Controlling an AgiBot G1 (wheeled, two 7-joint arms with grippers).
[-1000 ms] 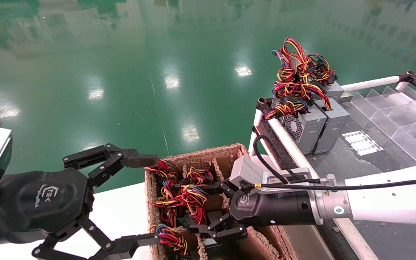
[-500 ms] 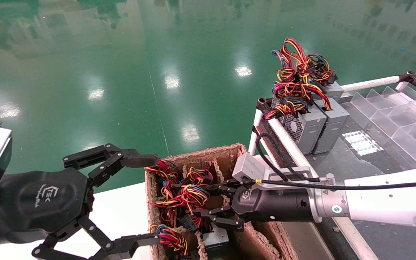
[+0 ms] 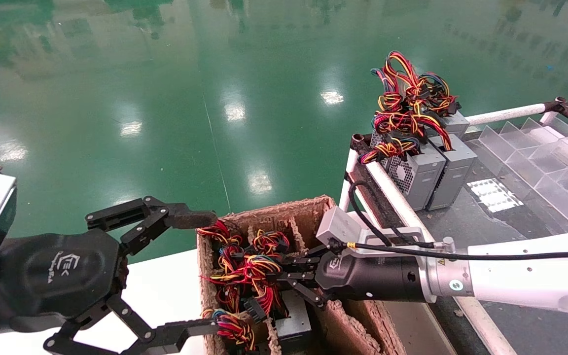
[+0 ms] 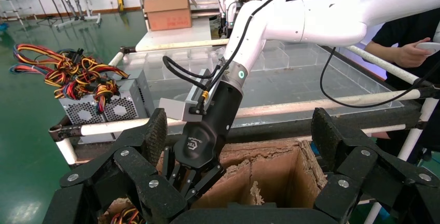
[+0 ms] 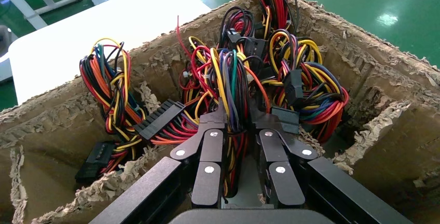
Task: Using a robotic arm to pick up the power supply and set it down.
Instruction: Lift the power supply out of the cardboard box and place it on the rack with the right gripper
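The power supply [image 3: 295,319] stands in a compartment of the brown carton [image 3: 274,211], grey box low down, with its wire bundle [image 5: 232,73] of red, yellow, orange and black sticking up. My right gripper [image 5: 239,126] reaches into the carton from the right and is shut around that bundle, just above the grey top [image 5: 239,185]. In the head view the right gripper [image 3: 290,277] sits among the wires. My left gripper [image 3: 193,273] hangs open at the carton's left side, holding nothing, and its fingers [image 4: 154,137] frame the carton.
Other wire bundles [image 5: 111,97] fill neighbouring carton compartments. Several grey power supplies [image 3: 419,172] with wires stand on the bench at the right behind a white rail [image 3: 397,197]. Clear dividers [image 3: 545,158] lie beyond them. A white table [image 3: 165,291] bears the carton.
The right gripper has pushed a little farther left and down into the carton, and its fingers have closed from wide apart onto the wire bundle. The left arm has not moved.
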